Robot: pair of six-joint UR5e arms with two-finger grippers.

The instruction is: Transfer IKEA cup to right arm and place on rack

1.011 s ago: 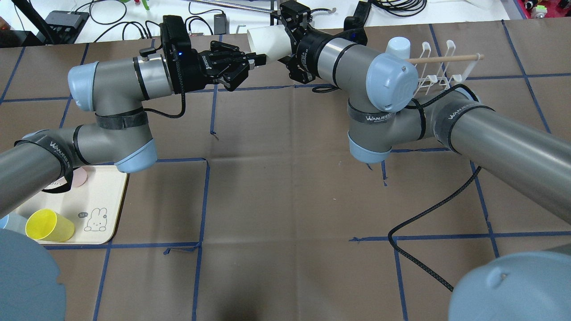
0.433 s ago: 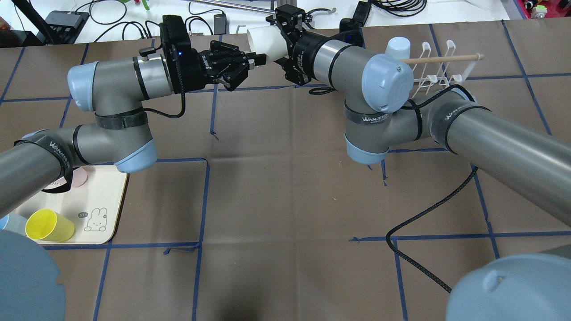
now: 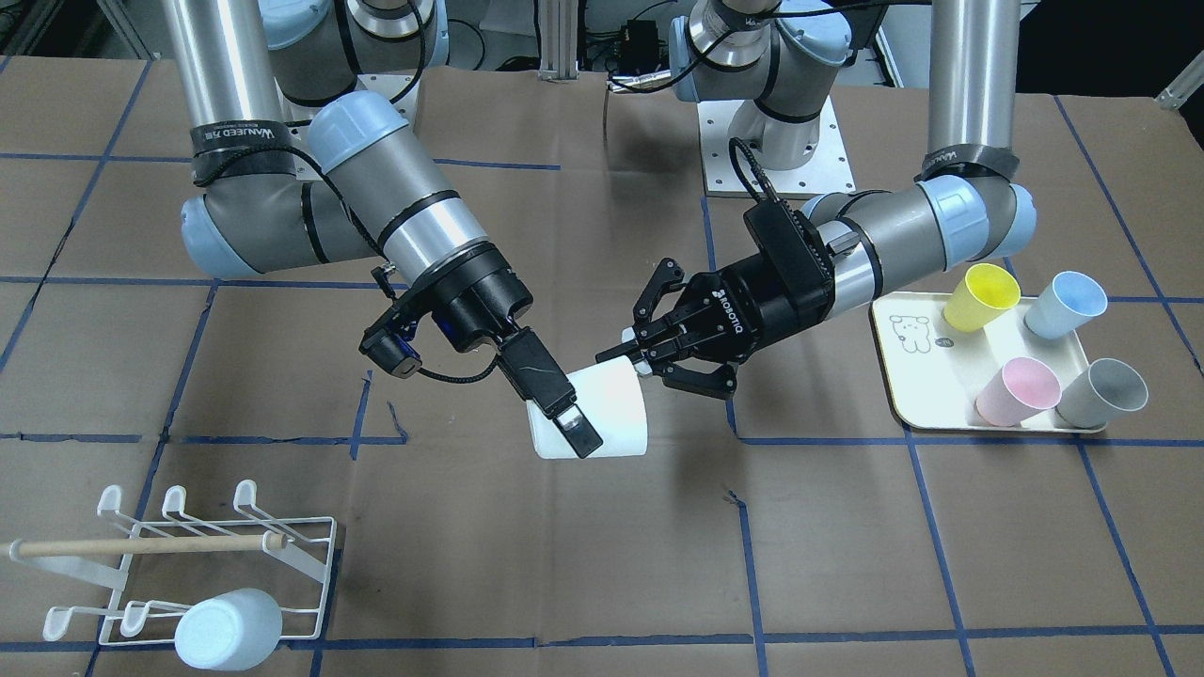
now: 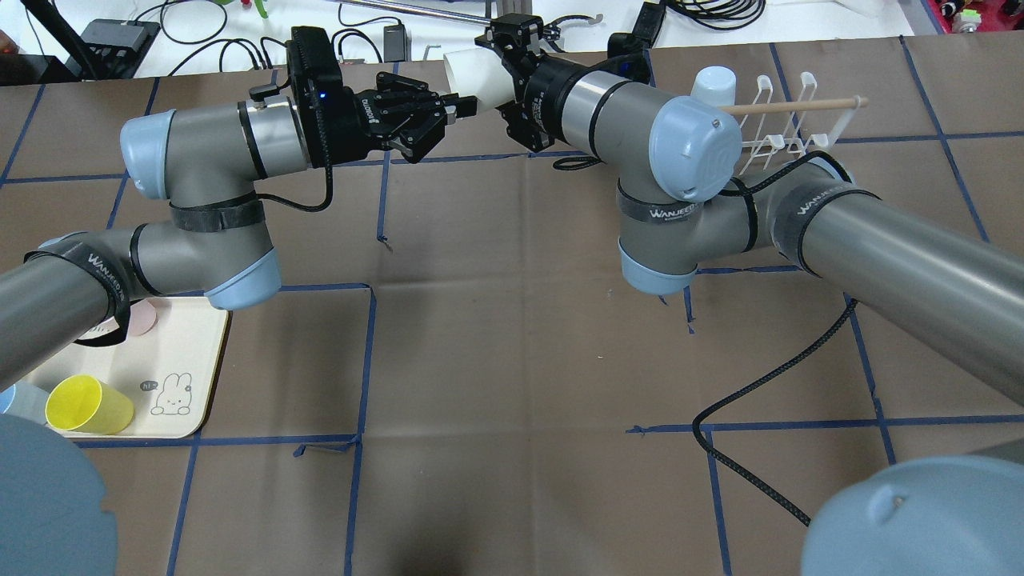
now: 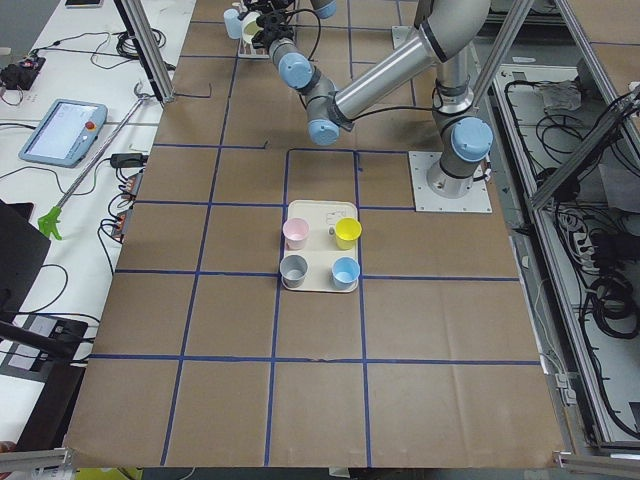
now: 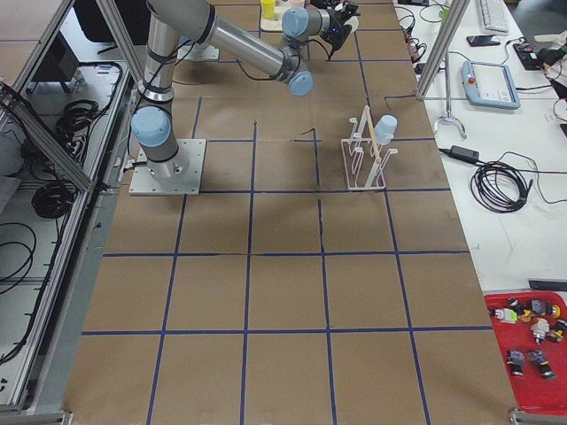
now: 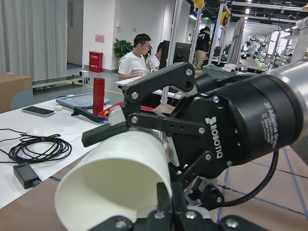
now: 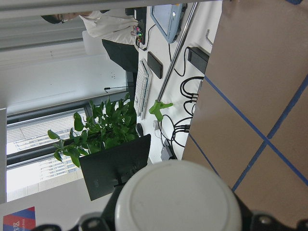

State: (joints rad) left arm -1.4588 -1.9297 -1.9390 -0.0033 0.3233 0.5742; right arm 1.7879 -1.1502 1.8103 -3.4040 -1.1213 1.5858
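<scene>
Bench [image 3: 602, 564] is wearing brown paper gridded in blue tape. Cream tray [image 3: 926, 376] is lying well in from the edges, toward the robot's left end. Four cups are standing on it, mouths up: yellow cup [image 3: 981, 296] and blue cup [image 3: 1065, 304] in the robot-side row, pink cup [image 3: 1019, 391] and grey cup [image 3: 1102, 394] in the operators'-side row. Beyond the operators' edge, a teach pendant [image 6: 490, 84] and a coiled black cable [image 6: 500, 186] are lying on a white surface [image 6: 532, 230]. A red bin [image 6: 493, 336] of small parts is sitting by the right-end corner.
</scene>
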